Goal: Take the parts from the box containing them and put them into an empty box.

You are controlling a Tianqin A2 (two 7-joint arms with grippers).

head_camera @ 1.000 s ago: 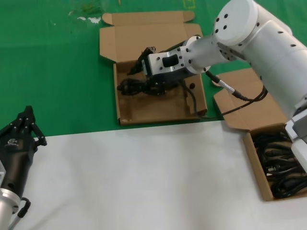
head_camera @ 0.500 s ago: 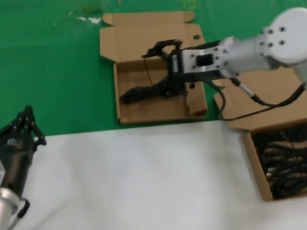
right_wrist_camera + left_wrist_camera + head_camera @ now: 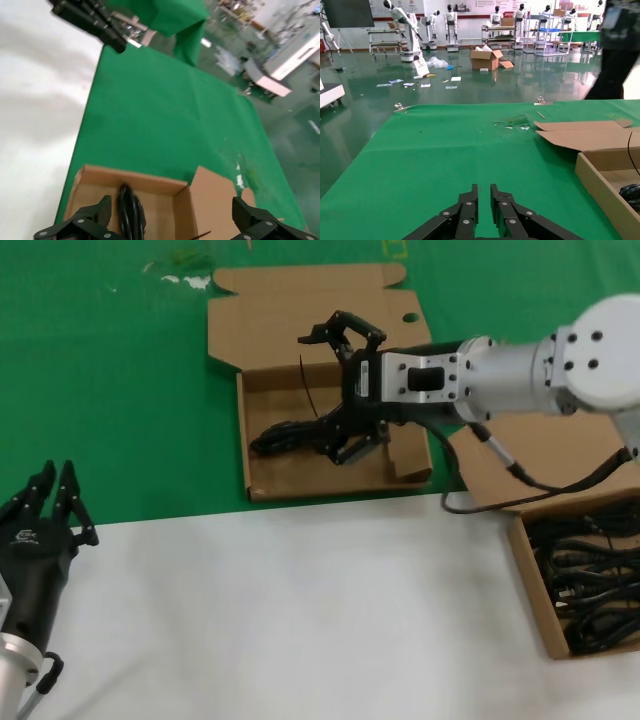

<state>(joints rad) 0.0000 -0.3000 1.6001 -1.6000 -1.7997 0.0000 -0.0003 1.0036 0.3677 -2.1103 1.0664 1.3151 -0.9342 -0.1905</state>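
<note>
One cord landed: a black power cord (image 3: 290, 432) now lies on the floor of the empty box (image 3: 243, 445), the one with the round hole in its lid tab. It also shows in the right wrist view (image 3: 129, 214).
Change: a second ago the right gripper (image 3: 325, 395) was down on that bundle. Half a second ago it was letting go. Now it's clear of the grip.
Right gripper state: fingers spread wide with nothing pinched, sitting over the box's right half. The lower finger looks just beside or touching the cord end; I can't tell which.
Cord pose: stretched along the box floor, its left end near the left wall. A thin loop or tie stands up from it.
Source: the box containing them (image 3: 530, 585) sits at my right, close beside the drop box, and is packed with more cords (image 3: 590, 590).
Left gripper (image 3: 48, 502): parked at the near left over the edge of the white surface (image 3: 300, 620), fingers drawn nearly together and holding nothing.
Task meaning: I read this as a finished placement, with many cords left to move.
Next, my call: lift the right arm straight out of the box so the lower finger doesn't drag the bundle, then swing back to the full box.
Risk: the upright loop could snag a finger on the way out.
</note>
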